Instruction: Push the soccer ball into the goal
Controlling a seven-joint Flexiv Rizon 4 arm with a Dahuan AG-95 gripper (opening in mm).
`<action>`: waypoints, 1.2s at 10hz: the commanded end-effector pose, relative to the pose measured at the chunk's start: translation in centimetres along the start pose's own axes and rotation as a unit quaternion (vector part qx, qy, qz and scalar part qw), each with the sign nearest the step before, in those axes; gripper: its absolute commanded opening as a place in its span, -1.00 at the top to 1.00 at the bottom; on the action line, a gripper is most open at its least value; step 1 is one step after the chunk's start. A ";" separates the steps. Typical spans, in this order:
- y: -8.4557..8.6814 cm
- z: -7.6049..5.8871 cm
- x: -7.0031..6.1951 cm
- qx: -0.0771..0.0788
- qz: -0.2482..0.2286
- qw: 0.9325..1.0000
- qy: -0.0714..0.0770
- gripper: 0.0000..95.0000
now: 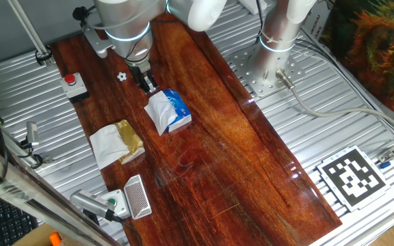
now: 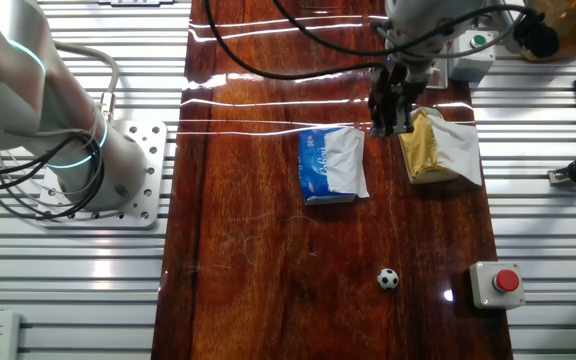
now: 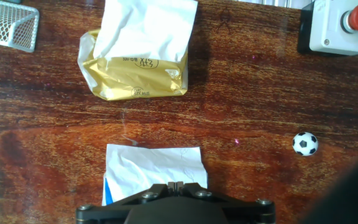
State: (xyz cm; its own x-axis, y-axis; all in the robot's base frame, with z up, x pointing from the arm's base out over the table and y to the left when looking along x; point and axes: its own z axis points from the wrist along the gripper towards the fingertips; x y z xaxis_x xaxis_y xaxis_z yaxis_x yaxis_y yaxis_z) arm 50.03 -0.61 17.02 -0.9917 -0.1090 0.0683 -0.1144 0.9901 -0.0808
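The soccer ball (image 1: pixel 121 76) is a tiny white ball with black patches on the wooden table; it also shows in the other fixed view (image 2: pixel 388 279) and at the right of the hand view (image 3: pixel 305 144). The goal (image 1: pixel 137 197), a white frame with grey mesh, stands near the table's front left; its corner shows in the hand view (image 3: pixel 8 25). My gripper (image 1: pixel 146 83) (image 2: pixel 388 122) (image 3: pixel 175 185) is shut and empty, hovering above the blue and white tissue pack (image 1: pixel 168 111) (image 2: pixel 331 165) (image 3: pixel 154 171), a short way from the ball.
A white napkin with a gold wrapper (image 1: pixel 118 142) (image 3: pixel 138 56) lies between the tissue pack and the goal. A box with a red button (image 1: pixel 72 84) (image 3: pixel 340 28) stands near the ball. A white box with a green button (image 1: pixel 111 203) sits beside the goal.
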 end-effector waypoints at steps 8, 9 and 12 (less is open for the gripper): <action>-11.7 4.9 -2.7 0.000 -0.068 0.998 -0.008 1.00; -12.5 5.4 -3.4 0.001 -0.073 0.997 -0.009 1.00; -15.1 7.1 -4.5 0.002 -0.094 0.996 -0.012 1.00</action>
State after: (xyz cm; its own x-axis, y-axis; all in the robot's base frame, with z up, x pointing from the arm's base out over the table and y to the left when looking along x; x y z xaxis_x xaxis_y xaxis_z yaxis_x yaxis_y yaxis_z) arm 55.77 -15.77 10.87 -0.9547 -0.2916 0.0591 -0.2955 0.9525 -0.0734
